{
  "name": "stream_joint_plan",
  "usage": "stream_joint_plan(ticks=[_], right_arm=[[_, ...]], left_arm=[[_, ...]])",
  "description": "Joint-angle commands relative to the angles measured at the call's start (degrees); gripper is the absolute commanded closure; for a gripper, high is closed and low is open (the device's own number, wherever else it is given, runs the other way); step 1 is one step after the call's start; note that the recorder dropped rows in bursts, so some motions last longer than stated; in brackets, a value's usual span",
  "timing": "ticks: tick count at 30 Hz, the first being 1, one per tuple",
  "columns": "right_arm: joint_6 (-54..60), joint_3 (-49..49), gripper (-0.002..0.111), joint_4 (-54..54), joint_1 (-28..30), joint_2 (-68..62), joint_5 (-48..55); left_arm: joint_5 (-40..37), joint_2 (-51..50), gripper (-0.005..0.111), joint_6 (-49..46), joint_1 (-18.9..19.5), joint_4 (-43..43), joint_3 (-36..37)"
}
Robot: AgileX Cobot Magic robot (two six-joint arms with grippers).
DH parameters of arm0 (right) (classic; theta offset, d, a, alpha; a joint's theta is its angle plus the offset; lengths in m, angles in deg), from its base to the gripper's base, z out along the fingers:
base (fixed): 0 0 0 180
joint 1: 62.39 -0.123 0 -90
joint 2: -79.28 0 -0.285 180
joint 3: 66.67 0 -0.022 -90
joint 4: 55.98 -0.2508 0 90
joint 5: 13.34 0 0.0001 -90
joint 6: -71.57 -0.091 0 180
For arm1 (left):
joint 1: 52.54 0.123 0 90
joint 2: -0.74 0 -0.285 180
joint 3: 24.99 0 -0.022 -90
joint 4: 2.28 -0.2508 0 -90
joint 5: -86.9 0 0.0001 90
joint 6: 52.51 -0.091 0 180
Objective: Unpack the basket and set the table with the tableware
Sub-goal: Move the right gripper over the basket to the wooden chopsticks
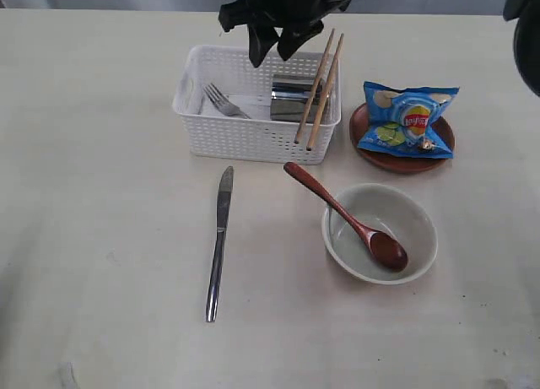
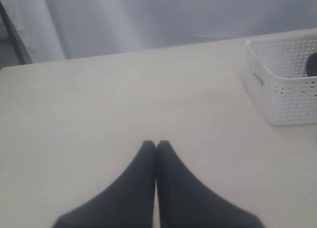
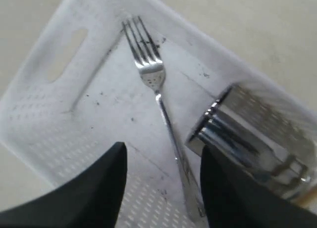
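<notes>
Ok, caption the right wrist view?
Open black claw over a steel fork and tipped steel cup in a white plastic basket.

your right gripper (image 1: 277, 47) shows at twelve o'clock in the exterior view as a matte black cluster of angular plates and folded flaps, too dark for you to pick out finer detail. a dark rounded piece (image 1: 527, 35) of the rig shows at two o'clock, cut off by the frame edge; you cannot tell which part it is. in the right wrist view the fingers (image 3: 106, 188) are plain black wedges, broad at the base and narrowing to blunt, rounded tips, with a dull sheen. your left gripper (image 2: 156, 146) carries the same kind of black fingers, smooth and plain, each tapering like a long triangle.
</notes>
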Motion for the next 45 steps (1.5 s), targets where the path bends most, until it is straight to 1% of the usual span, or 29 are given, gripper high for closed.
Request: stream_joint_plan(ticks=[1, 7, 10, 12, 13, 17, 18, 20, 23, 25, 28, 30, 33, 37, 45], right_arm=[[2.15, -0.39, 0.063, -0.7, -2.67, -0.04, -1.1], [4.05, -0.39, 0.063, -4.93, -3.27, -2.52, -1.05], [4.05, -1.26, 0.063, -2.53, -3.27, -1.96, -0.73], [3.03, -3.27, 0.063, 1.28, -3.14, -1.03, 0.96], [0.56, -4.61, 0.063, 4.32, -3.14, -0.46, 0.96], [-18.22, -7.13, 0.063, 15.33, -2.87, 3.84, 0.96], [-20.27, -6.74, 0.063, 15.35, -2.49, 5.29, 0.96], [-24.36, -6.4, 0.063, 11.74, -1.13, 7.74, 0.96], [-25.17, -6.09, 0.063, 5.91, 1.26, 9.55, 0.96], [-25.04, -4.97, 0.063, 4.97, 2.64, 10.05, 0.96], [-25.15, 0.56, 0.063, 5.19, 4.43, 11.2, 0.96], [-25.65, 6.01, 0.063, 4.31, 5.59, 12.01, 0.96], [-26.04, 10.33, 0.063, 3.07, 6.59, 12.93, 0.96], [-25.4, 10.89, 0.063, 1.11, 6.23, 13.04, 0.96], [-26.15, 13.14, 0.063, 1.29, 5.54, 10.76, 0.96]], left_arm=[[0.14, 0.18, 0.107, 0.31, 0.0, 0.52, 0.15], [0.14, 0.18, 0.107, 0.31, 0.0, -0.64, 0.15], [0.14, 0.18, 0.107, 0.31, 0.0, -0.64, 0.15], [0.14, 0.18, 0.107, 0.31, 0.0, -0.64, 0.15], [0.14, 0.18, 0.107, 0.31, 0.0, -0.64, 0.15], [0.14, 0.18, 0.107, 0.31, 0.0, -0.64, 0.15], [0.14, 0.18, 0.107, 0.31, 0.0, -0.64, 0.15], [0.14, 0.18, 0.107, 0.31, 0.0, -0.64, 0.15], [0.14, 0.18, 0.107, 0.31, 0.0, -0.64, 0.15], [0.14, 0.18, 0.107, 0.31, 0.0, -0.64, 0.15], [0.14, 0.18, 0.107, 0.31, 0.0, -0.64, 0.15], [0.14, 0.18, 0.107, 0.31, 0.0, -0.64, 0.15], [0.14, 0.18, 0.107, 0.31, 0.0, -0.64, 0.15], [0.14, 0.18, 0.107, 0.31, 0.0, -0.64, 0.15], [0.14, 0.18, 0.107, 0.31, 0.0, -0.64, 0.15]])
